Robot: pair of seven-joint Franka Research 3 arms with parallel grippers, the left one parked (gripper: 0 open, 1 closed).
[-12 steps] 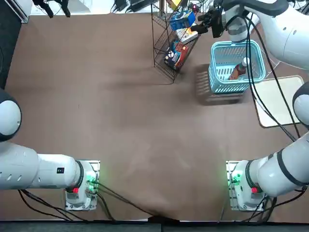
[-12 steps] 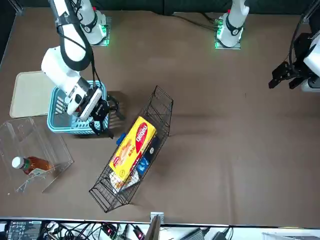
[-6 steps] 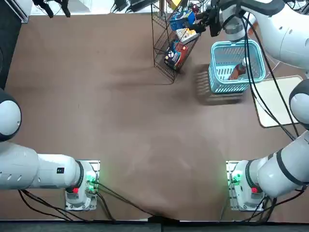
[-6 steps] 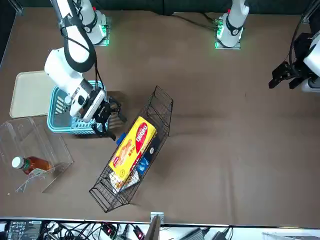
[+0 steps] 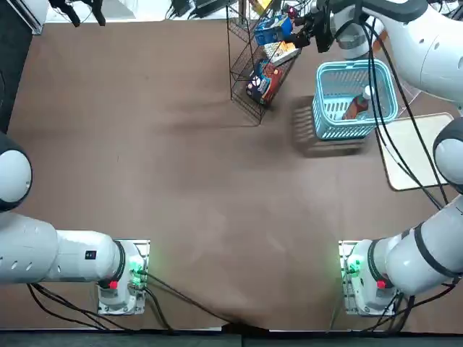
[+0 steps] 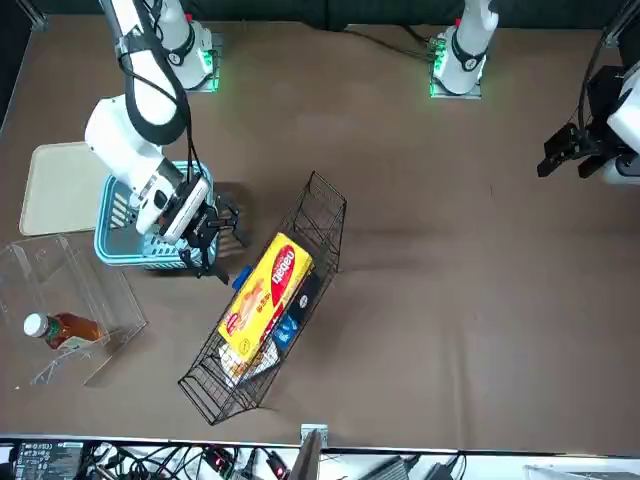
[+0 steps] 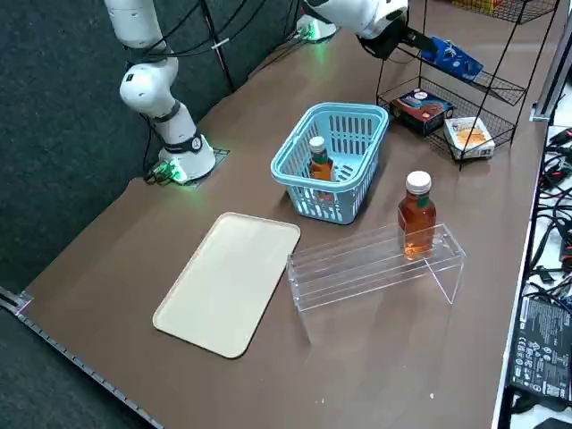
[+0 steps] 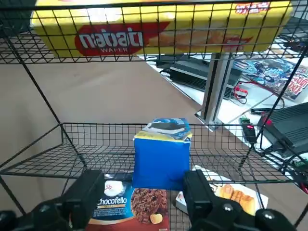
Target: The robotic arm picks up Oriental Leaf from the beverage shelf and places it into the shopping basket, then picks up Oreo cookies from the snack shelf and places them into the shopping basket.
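Top view: right gripper is up at the far edge of the table, nosing into the wire snack shelf, w/ the blue Oreo box right at its tips; shopping basket sits just beside, one bottle already lying in it, so first half of the job looks done. Front view: the gripper hangs betw. the basket and the rack, yellow wafer pack on the top tier; a second tea bottle stands in the clear beverage shelf, well apart. Right side view: wrist reaches over the basket toward the middle tier, Oreo box lying there on the wire; the Oriental Leaf bottle is upright-ish inside the basket. Right wrist view: best look — fingers spread apart, one pad either side of the Oreo box, nothing clamped yet, box right of centre in the gap, choc-cookie pack on the tier below. My read: approach phase, not grasped. To do it well: go straight in along the tier, keep both pads clear of the wire bars and the wafer tier overhead, get pads well past the box's front face before closing, squeeze on the flat sides, then back out level, no lifting into the tier above.
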